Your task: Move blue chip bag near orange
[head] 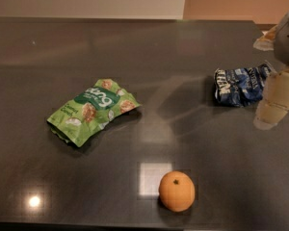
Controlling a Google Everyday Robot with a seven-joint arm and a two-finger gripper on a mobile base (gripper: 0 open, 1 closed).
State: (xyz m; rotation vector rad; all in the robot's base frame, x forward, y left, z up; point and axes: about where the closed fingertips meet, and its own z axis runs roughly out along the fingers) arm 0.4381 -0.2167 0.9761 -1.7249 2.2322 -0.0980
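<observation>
**End effector near the blue bag, orange well apart**

The end effector stands at the right edge of the camera view, well above the dark worktop. Its two pale fingers look spread rather than pressed together, one beyond the blue bag and one on the near side. The bag's right end appears in the gap between them. The far finger does not touch the foil; whether the near one does cannot be told.

The bag lies flat and crumpled, its long axis running roughly across the view and rising a little toward the right. Most of its length therefore extends leftward, away from the end effector, so a grip from this side would take only the end. That relation governs the coming move.

The orange rests near the front edge of the worktop, well apart from the bag, toward the viewer and to the left. A green bag lies farther left, off the direct line between the two. The bag has not yet been brought near the orange.
</observation>
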